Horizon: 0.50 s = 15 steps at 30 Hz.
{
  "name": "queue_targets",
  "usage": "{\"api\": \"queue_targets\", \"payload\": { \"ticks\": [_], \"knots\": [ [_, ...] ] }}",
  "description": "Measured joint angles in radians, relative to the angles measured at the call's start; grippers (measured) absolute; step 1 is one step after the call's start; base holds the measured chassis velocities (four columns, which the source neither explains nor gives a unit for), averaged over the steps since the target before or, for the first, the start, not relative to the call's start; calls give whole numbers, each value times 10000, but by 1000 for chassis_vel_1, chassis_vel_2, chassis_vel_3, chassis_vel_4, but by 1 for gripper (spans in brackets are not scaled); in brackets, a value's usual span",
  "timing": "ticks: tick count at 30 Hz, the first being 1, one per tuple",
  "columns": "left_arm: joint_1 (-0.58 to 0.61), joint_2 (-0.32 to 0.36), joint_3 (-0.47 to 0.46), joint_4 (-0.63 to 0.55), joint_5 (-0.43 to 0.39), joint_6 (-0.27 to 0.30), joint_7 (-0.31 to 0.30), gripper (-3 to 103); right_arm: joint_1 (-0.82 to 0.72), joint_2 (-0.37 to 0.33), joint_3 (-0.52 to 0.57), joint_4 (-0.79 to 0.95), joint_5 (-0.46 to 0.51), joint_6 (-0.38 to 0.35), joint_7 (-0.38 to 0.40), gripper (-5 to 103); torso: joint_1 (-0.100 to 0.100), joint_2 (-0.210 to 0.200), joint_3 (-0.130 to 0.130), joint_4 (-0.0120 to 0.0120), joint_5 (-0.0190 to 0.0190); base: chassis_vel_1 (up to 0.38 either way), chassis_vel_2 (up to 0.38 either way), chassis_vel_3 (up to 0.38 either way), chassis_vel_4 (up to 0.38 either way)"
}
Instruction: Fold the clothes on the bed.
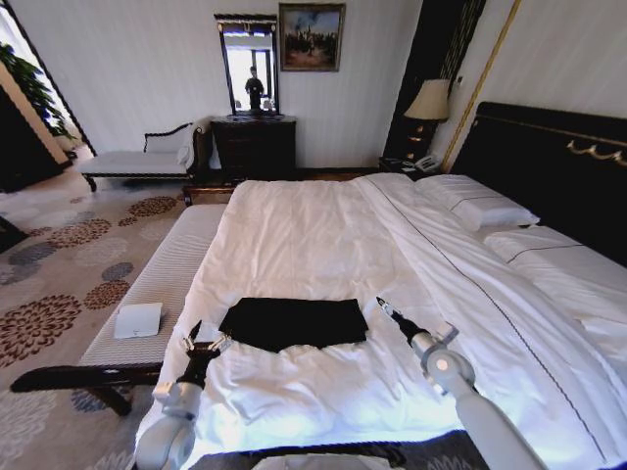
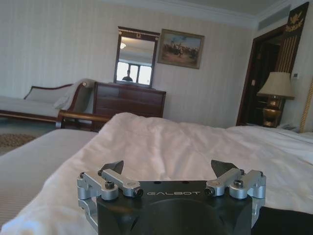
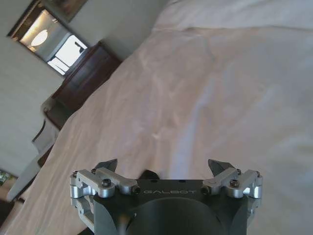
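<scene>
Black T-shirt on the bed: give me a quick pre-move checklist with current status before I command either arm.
1. Black T-shirt lies flat on the white duvet, in a long, wide strip, not yet compact: ok.
2. Left gripper open, holding nothing, beside the shirt's left edge: ok.
3. Right gripper open, holding nothing, just off the shirt's right edge: ok.
4. Neither gripper touching the shirt: looks ok in the head view; contact under the left gripper cannot tell.
5. Shirt's folded layers neatly aligned: cannot tell, the fabric is too dark.
6. Duvet around the shirt free of other items: ok.
</scene>
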Motion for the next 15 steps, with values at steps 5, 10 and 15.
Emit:
{"api": "queue_targets", "payload": {
  "ticks": [5, 10, 15],
  "knots": [
    [385, -1, 46, -404, -15, 73, -124, 100, -676, 698, 357, 89, -126, -6, -60, 100, 1, 0, 0, -7, -3, 0, 0, 0, 0],
    [1207, -93, -233, -1007, 16, 12, -157, 100, -889, 1538, 178, 227, -453, -5, -50, 100, 1, 0, 0, 0, -3, 0, 0, 0, 0],
    [1285, -95, -314, -1274, 54, -13, -196, 100, -776, 1896, 16, 122, -561, -3, -47, 100, 1, 0, 1, 0, -4, 0, 0, 0, 0]
  ]
}}
